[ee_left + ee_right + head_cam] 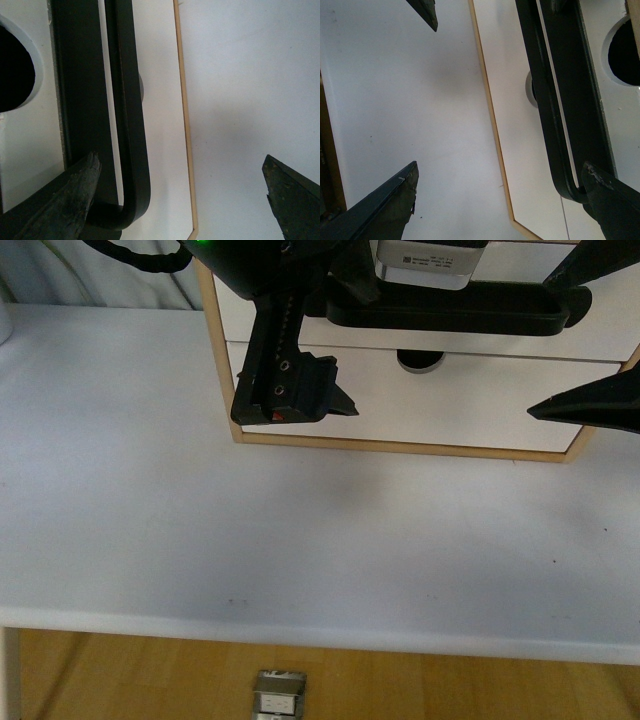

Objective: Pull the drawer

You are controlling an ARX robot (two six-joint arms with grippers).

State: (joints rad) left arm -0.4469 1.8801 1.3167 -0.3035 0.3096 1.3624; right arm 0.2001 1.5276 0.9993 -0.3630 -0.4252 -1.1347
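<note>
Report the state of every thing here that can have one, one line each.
left gripper: open, one end of the bar handle between its fingers, not clamped.
right gripper: open, the other end of the bar handle between its fingers, not clamped.
the drawer: seemingly not pulled out; none of its wood side shows.
lower drawer front: looks shut.

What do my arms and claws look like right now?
The left claw and right claw are matte black with tapered, pointed fingers, scuffed grey at the tips. The left arm is black with screw holes, a red patch, a green light and a ribbed black cable.
</note>
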